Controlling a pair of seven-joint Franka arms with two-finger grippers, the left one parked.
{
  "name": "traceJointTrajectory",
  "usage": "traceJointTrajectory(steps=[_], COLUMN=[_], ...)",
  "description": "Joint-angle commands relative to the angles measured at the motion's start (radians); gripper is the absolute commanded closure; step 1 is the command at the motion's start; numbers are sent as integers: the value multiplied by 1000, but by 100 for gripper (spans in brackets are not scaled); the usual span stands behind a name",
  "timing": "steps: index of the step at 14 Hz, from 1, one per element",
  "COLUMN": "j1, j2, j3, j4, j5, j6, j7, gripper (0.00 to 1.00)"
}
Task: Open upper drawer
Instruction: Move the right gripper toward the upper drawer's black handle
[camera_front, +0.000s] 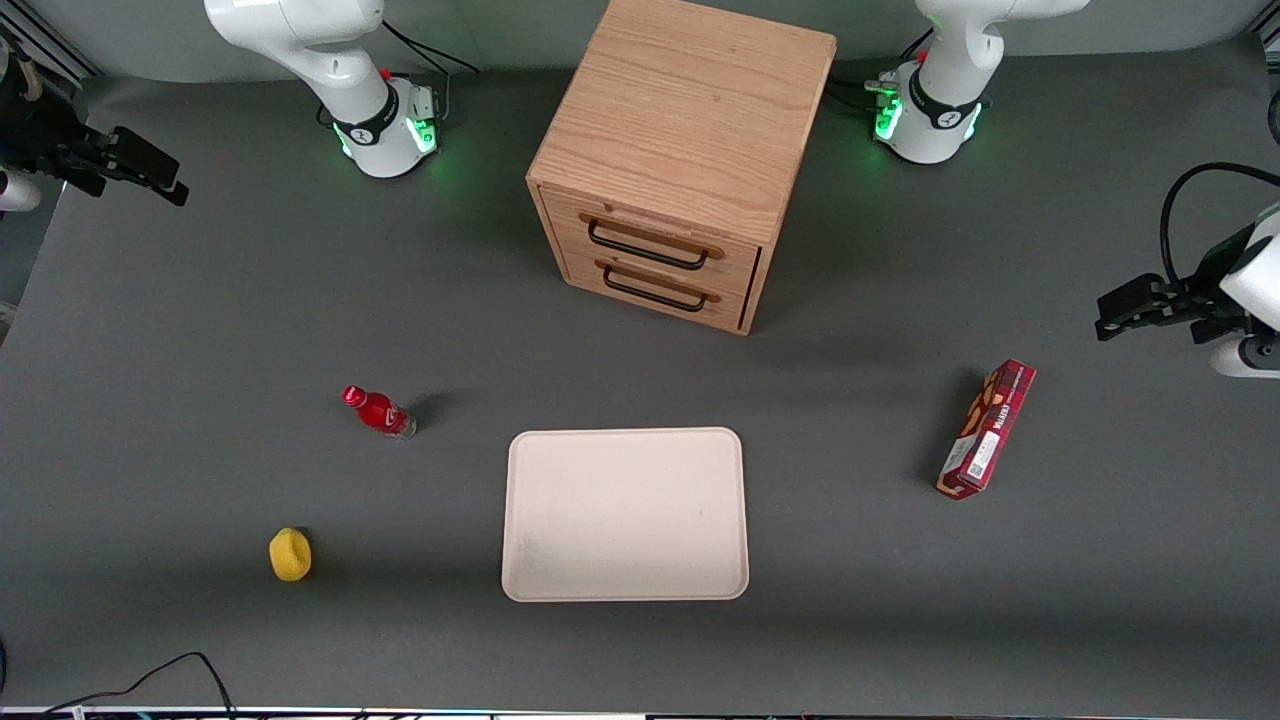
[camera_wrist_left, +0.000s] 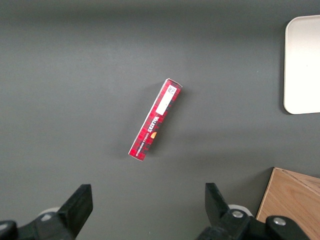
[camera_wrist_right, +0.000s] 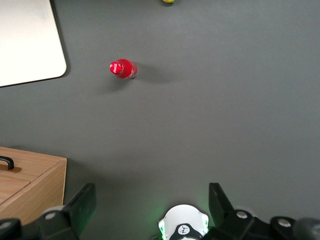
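The wooden cabinet stands at the table's middle, farther from the front camera than the tray. Its upper drawer sits flush and closed, with a black wire handle, directly above the matching lower drawer. My gripper hangs open and empty at the working arm's end of the table, well apart from the cabinet. In the right wrist view the gripper shows both fingers spread wide over bare mat, with a corner of the cabinet beside them.
A cream tray lies nearer the front camera than the cabinet. A red bottle and a yellow object stand toward the working arm's end. A red box lies toward the parked arm's end.
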Motion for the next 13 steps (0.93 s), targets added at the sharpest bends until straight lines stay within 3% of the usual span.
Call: traceJointTrajectory(steps=[1,6,8,13], j1=[-2,-2,6,9], j2=[9,13,14,102], j3=[3,10,45,137], j4=[27,53,70,128], j5=[-22,-7,7,220], j6=[-24,-25,-27,-33], j7=[6,-12,-148,-224], gripper=[0,0,0,0])
